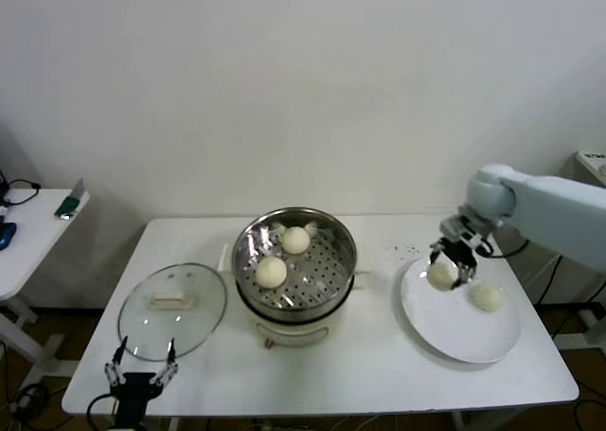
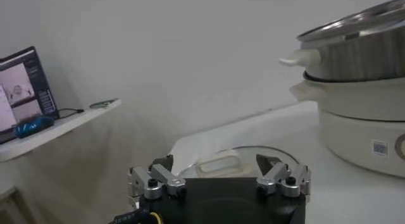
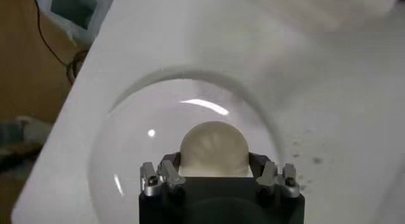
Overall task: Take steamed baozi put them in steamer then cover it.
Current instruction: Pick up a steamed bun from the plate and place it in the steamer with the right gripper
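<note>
From my remote station I watch the right arm reach in from the table's right side, elbow bent and wrist tipped down, its right gripper over the far-left part of the white plate with its fingers clamped on one steamed baozi. A second bun lies on the plate just beside it. Two more buns sit apart on the perforated tray of the steamer, which stands uncovered at the middle of the white table. The cover rests flat on the table to the steamer's left. The left gripper waits low at the table's front-left edge, jaws spread wide and empty, just in front of the cover.
</note>
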Controlling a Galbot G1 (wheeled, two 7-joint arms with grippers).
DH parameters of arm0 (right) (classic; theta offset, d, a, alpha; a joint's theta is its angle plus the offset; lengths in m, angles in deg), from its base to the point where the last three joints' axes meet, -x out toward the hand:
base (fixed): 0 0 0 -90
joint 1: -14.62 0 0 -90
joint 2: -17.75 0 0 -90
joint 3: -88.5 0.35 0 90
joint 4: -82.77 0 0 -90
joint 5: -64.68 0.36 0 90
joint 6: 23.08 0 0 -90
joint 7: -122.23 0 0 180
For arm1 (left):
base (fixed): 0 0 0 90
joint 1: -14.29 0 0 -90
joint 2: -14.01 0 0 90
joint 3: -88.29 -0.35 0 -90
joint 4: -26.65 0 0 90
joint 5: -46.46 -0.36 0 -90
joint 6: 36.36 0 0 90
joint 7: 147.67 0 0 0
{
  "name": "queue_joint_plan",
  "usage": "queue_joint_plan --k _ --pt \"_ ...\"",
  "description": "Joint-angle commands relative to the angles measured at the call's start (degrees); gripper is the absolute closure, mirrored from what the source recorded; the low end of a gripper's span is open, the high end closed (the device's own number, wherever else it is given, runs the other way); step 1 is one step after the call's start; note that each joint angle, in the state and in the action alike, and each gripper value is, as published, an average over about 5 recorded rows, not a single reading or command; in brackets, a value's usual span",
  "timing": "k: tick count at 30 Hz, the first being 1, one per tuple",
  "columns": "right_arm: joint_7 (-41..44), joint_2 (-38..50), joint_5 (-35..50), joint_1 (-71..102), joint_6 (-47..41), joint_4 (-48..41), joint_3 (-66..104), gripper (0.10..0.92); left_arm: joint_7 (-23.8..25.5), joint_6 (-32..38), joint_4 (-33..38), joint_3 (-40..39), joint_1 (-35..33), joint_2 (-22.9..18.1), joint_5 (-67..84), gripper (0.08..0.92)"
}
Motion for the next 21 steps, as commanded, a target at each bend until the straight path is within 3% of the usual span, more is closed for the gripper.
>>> queue_joint_plan --k 1,7,21 --pt "3.35 -11.90 -4.76 -9.57 16.52 1.28 3.21 0.321 -0.26 -0.77 0.62 -0.24 -0.07 0.05 0.43 0.177" --pt "3.71 -19.63 -8.70 -9.40 21.72 2.21 7.25 0.321 -0.24 -1.56 1.53 -0.79 0.39 -0.14 0.68 0.177" --pt "3.14 -32.09 -14.68 -0.39 22.79 4.17 7.94 0.318 0.01 -1.65 1.71 -0.42 -0.07 0.50 2.46 0.177"
